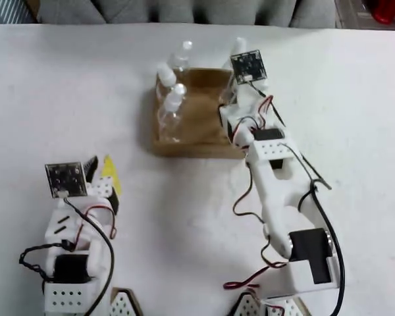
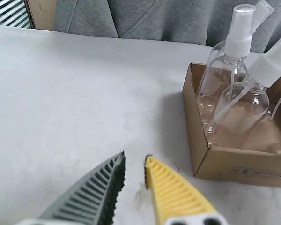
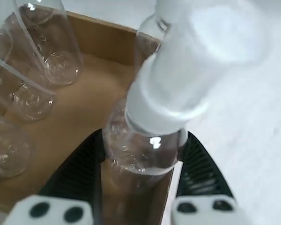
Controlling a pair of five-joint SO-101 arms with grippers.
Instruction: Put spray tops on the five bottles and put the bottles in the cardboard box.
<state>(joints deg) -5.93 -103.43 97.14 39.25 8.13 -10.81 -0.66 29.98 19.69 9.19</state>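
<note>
The cardboard box (image 1: pixel 204 141) sits at the table's far middle. Clear bottles with white spray tops (image 1: pixel 174 99) stand upright in its left half, also seen as bottle bases (image 3: pixel 61 56) and close up (image 2: pixel 227 70). My right gripper (image 3: pixel 140 157) is shut on another clear bottle (image 3: pixel 140 150) with a white spray top (image 1: pixel 239 47), held upright just over the box's right wall (image 3: pixel 117 33). My left gripper (image 2: pixel 134 161) hovers low over bare table, left of the box (image 2: pixel 225 164). Its grey and yellow fingers are slightly open with nothing between them.
The right arm (image 1: pixel 276 191) stretches from the near edge up to the box's right side. The left arm (image 1: pixel 72 224) sits near the front left corner. White table (image 1: pixel 66 85) lies open to the left and right of the box. Grey fabric hangs behind the far edge.
</note>
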